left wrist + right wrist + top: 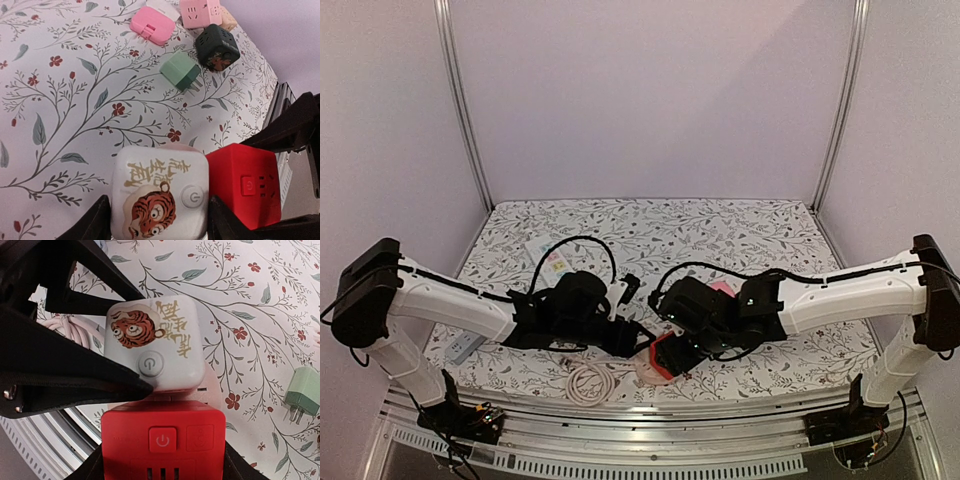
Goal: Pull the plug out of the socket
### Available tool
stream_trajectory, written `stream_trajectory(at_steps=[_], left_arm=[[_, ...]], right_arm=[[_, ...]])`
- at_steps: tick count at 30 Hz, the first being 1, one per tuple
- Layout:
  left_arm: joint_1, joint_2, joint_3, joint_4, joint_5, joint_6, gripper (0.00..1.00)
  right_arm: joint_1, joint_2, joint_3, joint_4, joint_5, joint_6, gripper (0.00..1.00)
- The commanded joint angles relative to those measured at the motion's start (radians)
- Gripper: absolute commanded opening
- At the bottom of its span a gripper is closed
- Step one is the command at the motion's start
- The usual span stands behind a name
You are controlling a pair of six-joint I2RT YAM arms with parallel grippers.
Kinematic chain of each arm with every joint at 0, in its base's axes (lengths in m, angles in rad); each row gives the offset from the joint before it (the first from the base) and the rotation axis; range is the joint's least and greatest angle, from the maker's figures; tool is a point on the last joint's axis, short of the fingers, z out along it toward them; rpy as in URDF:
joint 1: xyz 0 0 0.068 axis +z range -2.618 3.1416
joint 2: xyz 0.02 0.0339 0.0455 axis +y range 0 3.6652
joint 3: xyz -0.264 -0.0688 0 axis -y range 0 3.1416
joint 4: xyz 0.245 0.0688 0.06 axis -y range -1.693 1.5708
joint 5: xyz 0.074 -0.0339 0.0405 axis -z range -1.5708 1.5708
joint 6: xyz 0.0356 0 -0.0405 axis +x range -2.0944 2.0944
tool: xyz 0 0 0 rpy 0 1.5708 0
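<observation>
I have the left gripper [159, 212] pinching the white cube [157, 190], with a black finger pressed to each flank. The cube is glossy plastic with rounded corners. Its upper face carries a round power button and a printed tiger with gold characters.

Close by its side sits the red cube [162, 442], matte and square with softened corners, showing a power button and slots. The right gripper [162, 462] clamps it from both sides. In the right wrist view a pale pink disc on the table shows through the narrow gap between the two cubes, so they are already apart. I cannot tell which one carries the prongs.

The pair is near the middle of the table's front edge, between the two arms. I cannot tell whether it rests on the cloth [75, 100], which lies flat and is printed with thin branches, grey-green leaves and small red flowers.

A coiled white cable [588, 383] lies just left of the cubes, close to the ribbed metal rail [650, 412] along the front. Further back, clustered and well apart from the held pair, lie:
- a mint-green plug [181, 71] with bare prongs
- a dark cube [216, 46]
- a flat pink block [152, 25]
- a pink cube [200, 12]

Open cloth stretches beyond the white cube's free side. Toward the rail, room is tight.
</observation>
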Motion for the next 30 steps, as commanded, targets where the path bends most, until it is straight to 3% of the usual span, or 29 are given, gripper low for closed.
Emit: stream_trajectory(at_steps=[1,8,18,25,30], left_arm=[[-0.023,0.070,-0.046,-0.238,0.015,-0.009,0.40],[-0.029,0.074,-0.043,-0.235,0.010,-0.011,0.40],[-0.033,0.075,-0.043,-0.236,0.005,-0.011,0.39],[-0.035,0.074,-0.046,-0.235,-0.001,-0.016,0.39],[-0.035,0.048,-0.034,-0.259,-0.007,-0.024,0.39]], right_arm=[[0.028,-0.030,0.071,-0.005,0.087,-0.008,0.35],[0.125,0.032,0.154,-0.075,0.206,-0.055,0.35],[0.166,0.071,0.203,-0.077,0.243,-0.084,0.35],[0.156,-0.028,0.145,-0.069,0.309,-0.055,0.35],[0.055,-0.142,0.050,-0.073,0.310,-0.002,0.35]])
